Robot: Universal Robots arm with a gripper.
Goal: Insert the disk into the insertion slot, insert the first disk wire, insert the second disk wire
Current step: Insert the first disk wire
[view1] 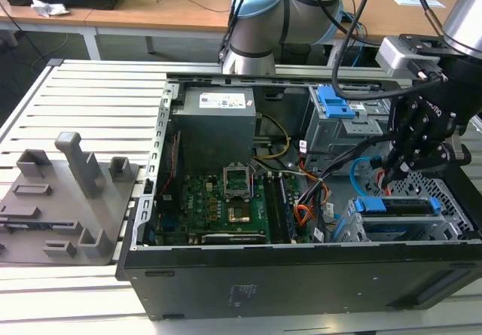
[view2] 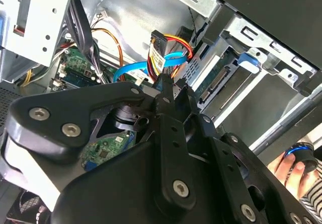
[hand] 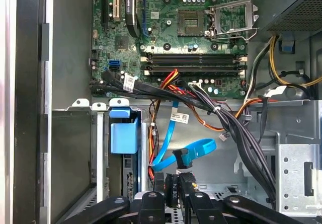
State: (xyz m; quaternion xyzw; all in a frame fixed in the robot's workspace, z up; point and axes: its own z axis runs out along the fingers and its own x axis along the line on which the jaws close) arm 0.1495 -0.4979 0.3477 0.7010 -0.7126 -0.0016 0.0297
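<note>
The disk (view1: 399, 205), in its bright blue caddy, sits inside the insertion slot (view1: 352, 229) at the exterior view's right. In the first wrist view its blue caddy tab (hand: 124, 132) stands at the slot's (hand: 80, 104) mouth. The second wrist view shows the disk's connector end (view2: 216, 82) in the perforated cage (view2: 261, 45). My gripper (view1: 392, 171) hangs just above the disk. It is shut on the black connector (hand: 171, 190) of a wire with red, orange and yellow strands (view2: 158, 47). A blue wire (hand: 193, 151) with a black plug lies loose just beyond the fingertips (hand: 187, 186).
A larger grey cage with a blue clip (view1: 335, 102) stands behind the gripper. Black cable bundles (hand: 236, 128) cross beside the motherboard (view1: 226, 199). A person's hand (view2: 288, 167) shows outside the case. A grey fixture plate (view1: 60, 199) lies at the exterior view's left.
</note>
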